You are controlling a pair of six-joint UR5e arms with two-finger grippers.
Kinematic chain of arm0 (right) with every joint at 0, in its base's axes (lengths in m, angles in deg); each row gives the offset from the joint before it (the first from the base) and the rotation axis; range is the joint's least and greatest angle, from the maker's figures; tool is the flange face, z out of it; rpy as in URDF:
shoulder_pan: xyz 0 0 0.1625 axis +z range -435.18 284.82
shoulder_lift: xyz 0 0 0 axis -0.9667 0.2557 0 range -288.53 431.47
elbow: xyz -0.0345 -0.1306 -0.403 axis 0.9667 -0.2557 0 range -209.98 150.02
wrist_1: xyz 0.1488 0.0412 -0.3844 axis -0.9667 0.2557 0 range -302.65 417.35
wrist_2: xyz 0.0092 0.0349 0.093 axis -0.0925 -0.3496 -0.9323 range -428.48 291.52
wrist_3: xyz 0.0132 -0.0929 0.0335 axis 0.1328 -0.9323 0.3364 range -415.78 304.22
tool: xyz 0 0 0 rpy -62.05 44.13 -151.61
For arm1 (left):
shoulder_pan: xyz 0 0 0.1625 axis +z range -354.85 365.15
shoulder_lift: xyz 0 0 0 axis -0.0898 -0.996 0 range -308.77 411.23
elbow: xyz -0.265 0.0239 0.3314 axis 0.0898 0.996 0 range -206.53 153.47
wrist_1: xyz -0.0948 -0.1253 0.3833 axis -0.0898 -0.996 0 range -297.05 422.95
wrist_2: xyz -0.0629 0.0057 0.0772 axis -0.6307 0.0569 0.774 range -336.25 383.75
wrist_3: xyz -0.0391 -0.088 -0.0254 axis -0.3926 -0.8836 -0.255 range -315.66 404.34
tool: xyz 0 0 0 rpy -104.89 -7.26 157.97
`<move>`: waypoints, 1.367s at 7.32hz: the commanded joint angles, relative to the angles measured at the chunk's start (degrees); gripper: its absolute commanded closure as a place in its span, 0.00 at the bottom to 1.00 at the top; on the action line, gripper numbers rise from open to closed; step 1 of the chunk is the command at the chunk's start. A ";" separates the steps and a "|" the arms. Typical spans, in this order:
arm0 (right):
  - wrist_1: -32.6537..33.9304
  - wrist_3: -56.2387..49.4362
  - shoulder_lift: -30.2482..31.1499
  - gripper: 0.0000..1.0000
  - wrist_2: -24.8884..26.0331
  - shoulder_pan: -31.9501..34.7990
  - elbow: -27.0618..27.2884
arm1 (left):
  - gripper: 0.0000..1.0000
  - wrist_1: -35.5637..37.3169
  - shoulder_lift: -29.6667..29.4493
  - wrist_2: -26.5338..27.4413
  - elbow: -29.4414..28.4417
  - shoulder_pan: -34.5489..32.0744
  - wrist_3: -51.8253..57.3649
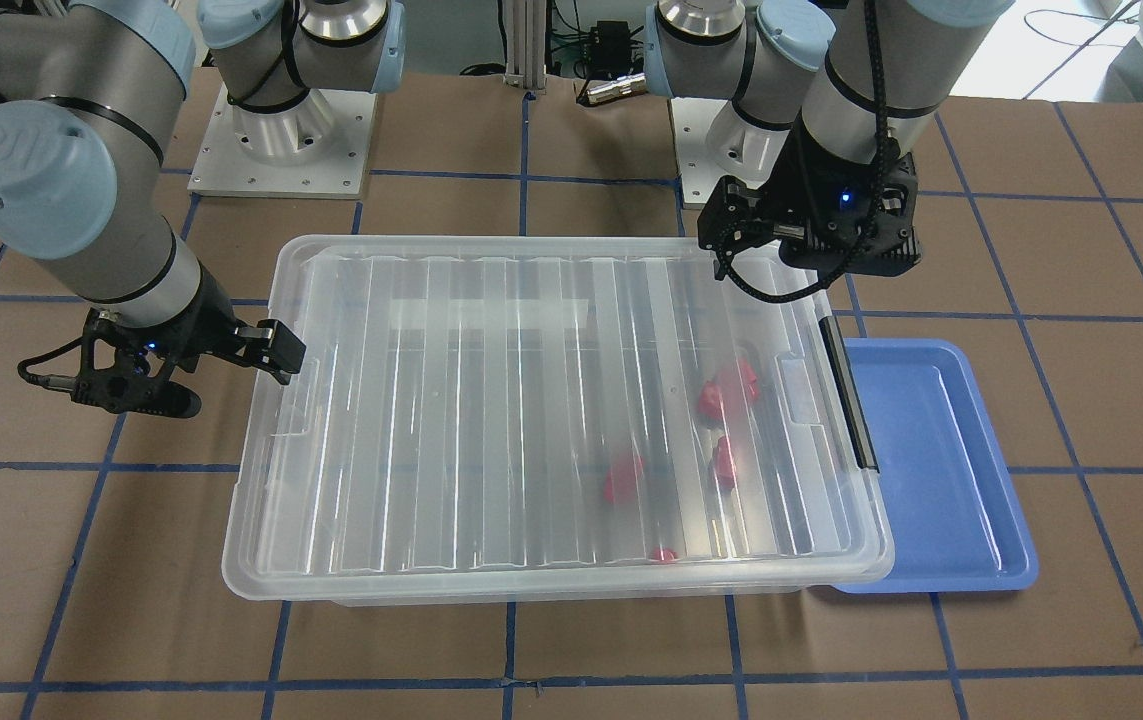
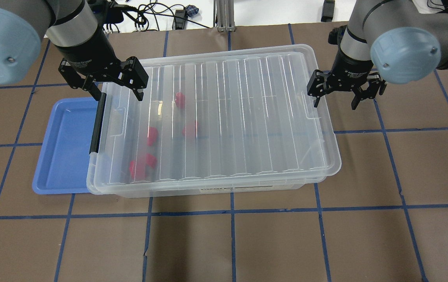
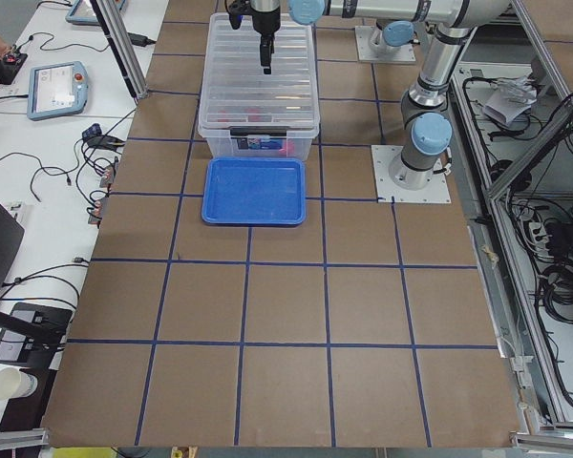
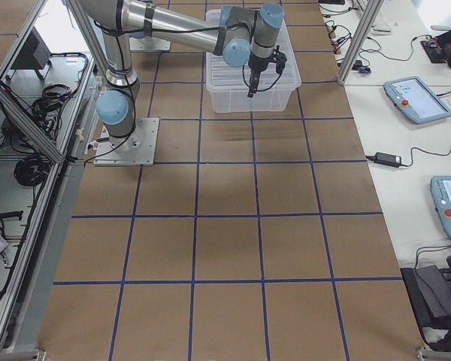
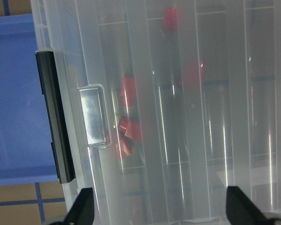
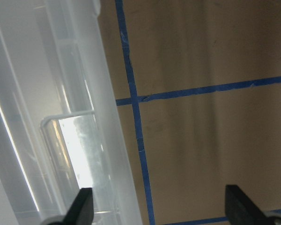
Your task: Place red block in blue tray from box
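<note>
The box [image 2: 247, 117] is a clear bin with its ribbed lid on and a black latch bar [image 2: 96, 121] on its left short end. Several red pieces [image 2: 152, 135] show blurred through the lid near that end; I cannot tell which is the red block. The blue tray [image 2: 63, 145] lies beside the latch end, partly under the box rim. My left gripper [image 2: 118, 94] is open and empty above the box's far latch corner, one finger over the lid. My right gripper [image 2: 335, 103] is open and empty just off the box's other short end.
Brown table [image 2: 247, 243] with blue tape grid lines. Arm bases [image 1: 281, 140] stand behind the box. The left wrist view shows the lid handle [image 5: 94, 117] beside the latch. The right wrist view shows the box's other handle [image 6: 72, 150] and bare table.
</note>
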 commanded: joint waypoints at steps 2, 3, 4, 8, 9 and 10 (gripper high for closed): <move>0.61 -0.53 -1.19 0.00 0.35 -0.06 0.39 | 0.00 0.03 1.04 0.01 -0.39 -0.10 -0.87; 0.61 -0.53 -1.28 0.00 0.35 -0.14 0.39 | 0.00 -0.06 0.78 0.09 -0.03 -0.19 -0.96; 0.78 -0.71 -1.28 0.00 0.61 -0.49 0.30 | 0.00 -1.45 0.87 0.44 0.84 -0.28 -0.96; 0.35 -4.91 -1.20 0.00 0.87 -5.59 0.04 | 0.00 0.46 0.87 0.36 0.76 0.25 -0.78; 0.52 -8.84 -0.94 0.00 0.96 -7.16 -0.22 | 0.00 -0.49 2.17 0.88 1.37 0.07 -0.78; 0.35 -10.01 -0.76 0.00 1.05 -8.83 -0.23 | 0.00 0.37 0.53 0.36 0.16 0.51 -0.35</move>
